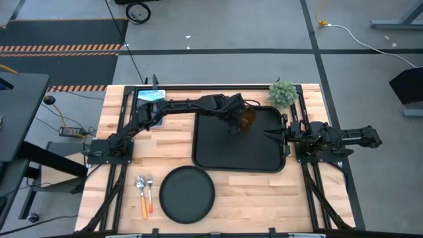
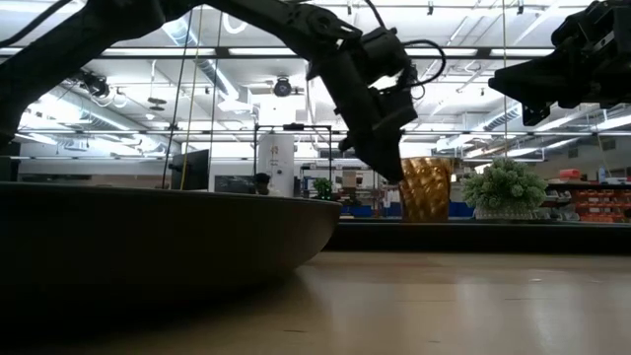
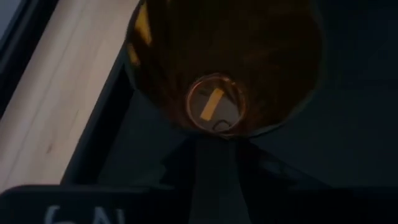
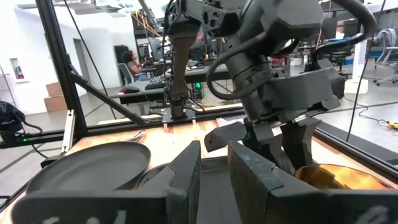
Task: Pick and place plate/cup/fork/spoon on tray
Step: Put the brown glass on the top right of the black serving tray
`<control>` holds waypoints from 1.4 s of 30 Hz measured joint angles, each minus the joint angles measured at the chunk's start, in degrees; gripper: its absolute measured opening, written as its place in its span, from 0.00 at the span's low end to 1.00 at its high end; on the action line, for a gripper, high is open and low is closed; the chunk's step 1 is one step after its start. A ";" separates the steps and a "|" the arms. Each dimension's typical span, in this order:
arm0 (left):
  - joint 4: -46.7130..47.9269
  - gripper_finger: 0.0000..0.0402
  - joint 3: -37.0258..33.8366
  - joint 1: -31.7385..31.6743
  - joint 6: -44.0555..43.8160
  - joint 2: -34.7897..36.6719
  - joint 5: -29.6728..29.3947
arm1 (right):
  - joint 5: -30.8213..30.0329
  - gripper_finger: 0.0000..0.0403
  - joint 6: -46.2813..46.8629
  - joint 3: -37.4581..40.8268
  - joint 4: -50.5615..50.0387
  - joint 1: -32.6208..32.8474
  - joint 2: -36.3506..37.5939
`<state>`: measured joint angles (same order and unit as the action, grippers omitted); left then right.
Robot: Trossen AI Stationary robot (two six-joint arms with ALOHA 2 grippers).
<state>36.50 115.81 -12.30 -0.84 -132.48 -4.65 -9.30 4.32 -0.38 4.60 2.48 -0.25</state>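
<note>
Cup (image 1: 248,118) stands upright on tray (image 1: 218,155), beside left end effector (image 1: 238,125).

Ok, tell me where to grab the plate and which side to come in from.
Grip the plate by its raised rim, coming from above at the edge toward the tray. It lies flat on the table, so only the rim offers a pinch; the fork and the spoon crowd its left.

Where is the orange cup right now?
In the high view, the cup is at the tray's far edge, near the plant, at the left gripper.
</note>
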 joint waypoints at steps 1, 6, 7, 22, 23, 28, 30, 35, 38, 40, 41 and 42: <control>-1.21 0.30 0.02 0.18 0.01 -0.29 -0.02 | 0.00 0.22 0.01 0.01 0.00 0.01 -0.02; -3.69 0.30 0.11 0.73 0.07 -1.36 0.13 | 0.00 0.22 0.00 0.00 0.00 0.00 -0.02; -3.02 0.30 0.09 0.66 0.51 -1.43 0.95 | 0.00 0.22 0.02 0.00 0.00 0.02 -0.02; -8.43 0.30 0.00 2.21 4.98 -4.24 0.82 | 0.00 0.22 0.01 0.01 -0.04 0.00 -0.01; -9.48 0.30 0.00 2.25 5.02 -4.24 0.64 | 0.00 0.22 0.01 0.01 -0.01 0.00 -0.02; -12.09 0.30 0.02 2.32 4.93 -4.20 -0.62 | 0.00 0.22 0.02 0.00 0.02 0.02 -0.01; -12.88 0.30 0.02 2.15 4.50 -4.18 -0.74 | 0.00 0.22 0.00 0.01 0.01 0.02 -0.02; -11.90 0.30 0.02 2.08 4.51 -4.54 -5.17 | 0.00 0.22 0.00 0.02 0.00 0.00 -0.02; -12.36 0.30 0.02 1.95 4.54 -4.55 -7.55 | 0.00 0.22 0.01 0.01 0.00 0.01 -0.02; -12.58 0.30 0.02 1.69 4.52 -4.55 -9.07 | 0.00 0.22 0.02 0.01 0.00 0.01 -0.02; -12.62 0.30 0.02 1.57 4.52 -4.55 -9.96 | 0.00 0.22 0.00 0.01 0.00 0.00 0.00; -12.67 0.30 0.02 1.40 4.52 -4.55 -10.68 | 0.00 0.22 0.02 0.02 0.00 0.00 -0.02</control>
<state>23.83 115.83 -10.90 3.68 -137.03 -15.33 -9.30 4.34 -0.36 4.60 2.48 -0.27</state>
